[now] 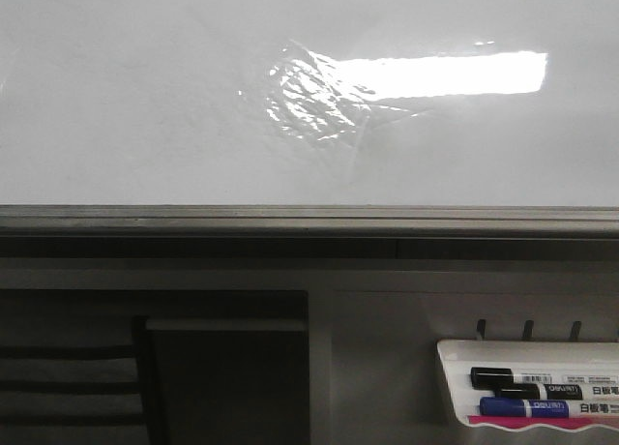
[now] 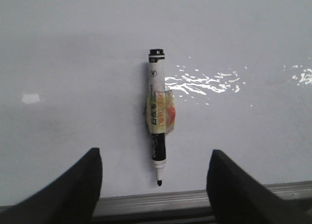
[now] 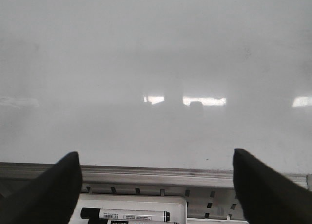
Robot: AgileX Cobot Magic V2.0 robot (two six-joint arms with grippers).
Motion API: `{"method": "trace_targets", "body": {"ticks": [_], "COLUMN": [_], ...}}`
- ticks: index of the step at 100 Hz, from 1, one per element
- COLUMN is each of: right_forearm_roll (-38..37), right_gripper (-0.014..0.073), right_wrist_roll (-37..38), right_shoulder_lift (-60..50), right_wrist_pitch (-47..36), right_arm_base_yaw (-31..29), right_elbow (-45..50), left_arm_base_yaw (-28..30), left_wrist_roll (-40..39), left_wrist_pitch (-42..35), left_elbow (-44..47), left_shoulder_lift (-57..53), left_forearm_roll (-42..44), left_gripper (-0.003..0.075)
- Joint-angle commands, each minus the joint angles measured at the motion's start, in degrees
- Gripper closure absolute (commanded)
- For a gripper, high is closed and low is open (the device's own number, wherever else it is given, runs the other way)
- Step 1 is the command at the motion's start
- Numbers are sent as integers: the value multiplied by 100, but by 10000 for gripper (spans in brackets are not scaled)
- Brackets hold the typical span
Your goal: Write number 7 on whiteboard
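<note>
**whiteboard unmarked, marker lying near its lower edge**

the whiteboard (image 1: 145,106) fills the upper part of the front view, glossy white, with a wrinkled film patch (image 1: 314,97) and a bright rectangular glare (image 1: 445,74) toward its middle. its grey metal frame (image 1: 309,219) runs along the lower edge. no written figure can be seen on the board in any view.

in the left wrist view a black-and-white marker (image 2: 157,118) lies on the board close to the lower frame edge, uncapped tip toward that frame, yellowish tape wrapped around its middle. its label print is too small to read. the left gripper (image 2: 155,185) has its fingers spread wide, one on each side of the marker, touching nothing.

the right gripper (image 3: 156,185) also stands wide apart and empty, over the frame edge.

below the board's lower right corner hangs a small white marker tray (image 1: 447,368) holding two black markers (image 1: 527,378) and a blue marker (image 1: 542,407); their labels read "deli" beside chinese characters.
</note>
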Motion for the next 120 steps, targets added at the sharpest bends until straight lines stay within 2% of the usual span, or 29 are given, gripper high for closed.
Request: {"method": "trace_targets", "body": {"ticks": [1,48,78,88,107,120], "right_forearm_roll": [-89,-89,-89,-89,-89,-12], "right_gripper": [29,29,29,29,29,29], "right_wrist_roll": [-15,-15,-15,-15,-15,-15], "right_shoulder_lift": [68,68,68,68,68,68], "right_wrist_pitch": [-461,-517,-560,-560,-560,-549], "right_arm_base_yaw": [-31,-31,-31,-31,-31,-31], "right_elbow": [-222,-138,-138,-138,-138,-138], "left_arm_base_yaw": [-97,-97,-97,-97,-97,-97], "left_wrist_roll": [-31,-31,-31,-31,-31,-31], "left_wrist_pitch": [-192,-2,-17,-17,-16,52], "left_elbow": [-440,-1297,-1383,-1383,-1383,-1383], "left_shoulder_lift": [493,2709,3165,3176,3176,3143], "left_forearm_roll": [19,82,82,82,82,82], "left_gripper": [302,302,307,375,561,647]}}
